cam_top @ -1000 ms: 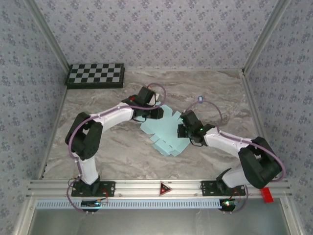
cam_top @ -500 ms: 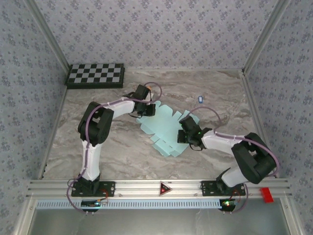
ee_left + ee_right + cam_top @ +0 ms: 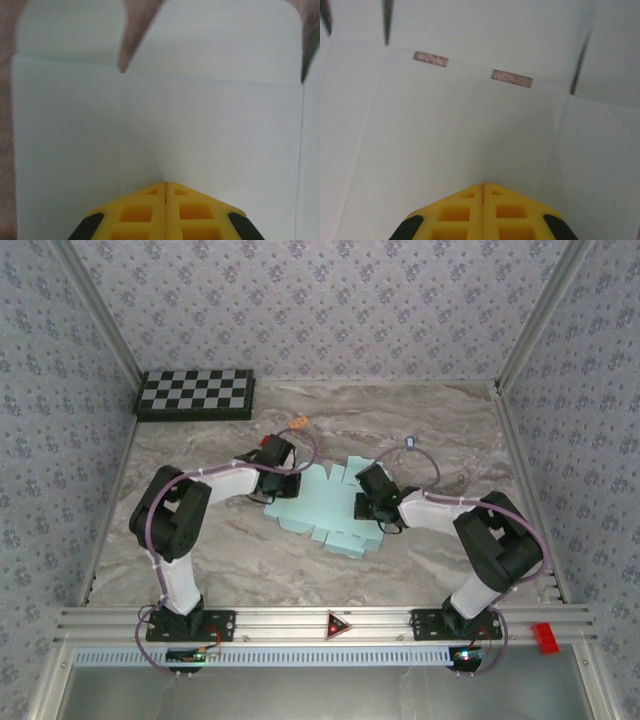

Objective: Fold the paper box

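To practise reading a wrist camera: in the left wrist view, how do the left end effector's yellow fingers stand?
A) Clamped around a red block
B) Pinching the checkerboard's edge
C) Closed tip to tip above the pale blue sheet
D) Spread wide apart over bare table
C: the left end effector has its yellow fingers meeting along one seam, with the flat paper box spread beyond them.

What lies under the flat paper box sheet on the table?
The marbled table shows around the paper box and, in the right wrist view, through two small slots cut in it. Everywhere else the sheet covers whatever is beneath it, so that cannot be seen.
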Robot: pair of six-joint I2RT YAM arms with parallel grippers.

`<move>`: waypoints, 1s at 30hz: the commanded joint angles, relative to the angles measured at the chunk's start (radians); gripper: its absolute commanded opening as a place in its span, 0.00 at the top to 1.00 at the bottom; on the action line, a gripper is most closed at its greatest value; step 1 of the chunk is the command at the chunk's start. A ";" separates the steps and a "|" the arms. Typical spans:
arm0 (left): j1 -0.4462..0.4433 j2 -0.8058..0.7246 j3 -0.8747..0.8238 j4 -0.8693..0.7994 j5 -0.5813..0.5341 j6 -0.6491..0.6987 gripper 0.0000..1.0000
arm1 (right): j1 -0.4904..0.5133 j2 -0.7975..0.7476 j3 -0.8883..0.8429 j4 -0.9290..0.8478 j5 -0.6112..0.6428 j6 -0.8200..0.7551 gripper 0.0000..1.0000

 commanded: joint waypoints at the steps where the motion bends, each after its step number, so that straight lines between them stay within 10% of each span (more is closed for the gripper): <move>1: -0.032 -0.055 -0.061 -0.057 -0.019 -0.031 0.93 | -0.003 0.062 0.032 -0.045 -0.017 -0.030 0.97; 30: -0.260 -0.167 -0.215 0.023 0.070 -0.210 0.91 | 0.023 0.393 0.404 -0.052 -0.287 -0.210 0.95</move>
